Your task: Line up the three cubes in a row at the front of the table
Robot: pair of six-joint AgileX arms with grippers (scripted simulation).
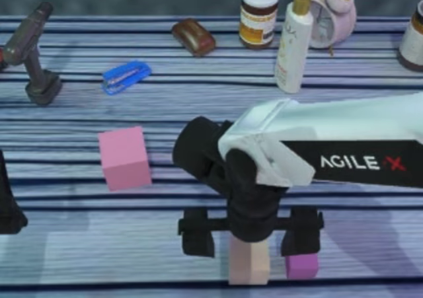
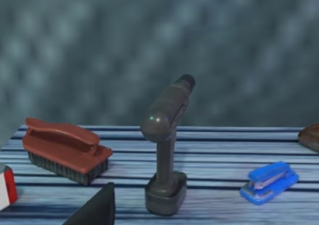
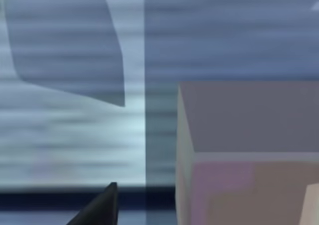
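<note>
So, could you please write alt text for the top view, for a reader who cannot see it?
The right claw hangs open over the peach cube at the table's front edge, the purple cube just right of it. The pink cube sits apart, farther back and left. A drill, stapler, jars and bottle line the back.
</note>
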